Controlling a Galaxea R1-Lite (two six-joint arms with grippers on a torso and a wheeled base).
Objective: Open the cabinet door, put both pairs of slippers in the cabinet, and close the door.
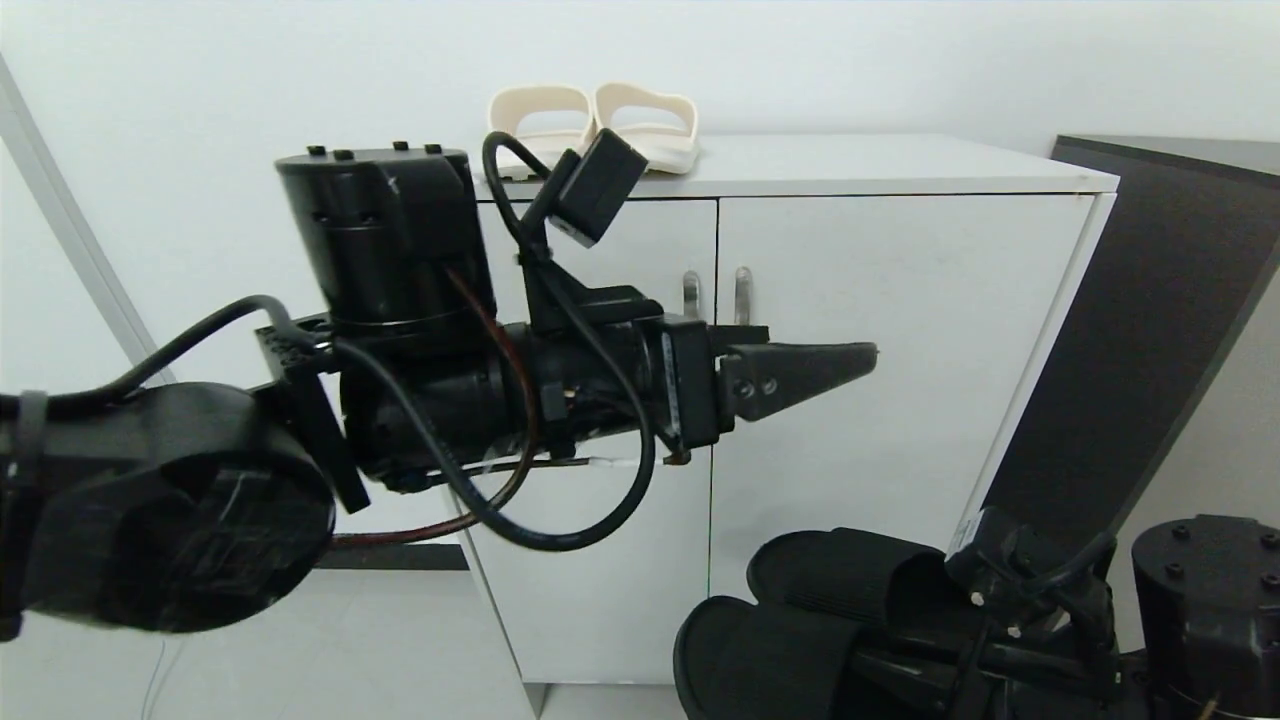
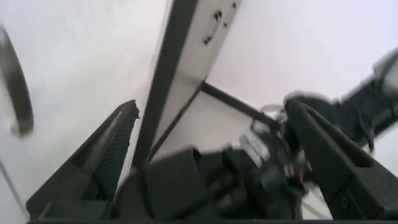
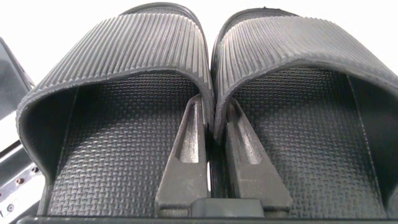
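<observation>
clamping black slippers (image 3: 124, 118) by adjoining inner walls, right claw (image 3: 213, 109) under straps

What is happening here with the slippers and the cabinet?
The right gripper holds the pair of black slippers low before the white cabinet, pinching their inner sides together. The left gripper, open, is just below the door handles. The doors look shut; the cream slippers lie on top.

You have: white cabinet (image 1: 900, 330), closed; cream slippers (image 1: 600, 125) on top; left gripper (image 1: 866, 352) near handles (image 1: 742, 292); black slippers (image 1: 800, 620) low right
</observation>
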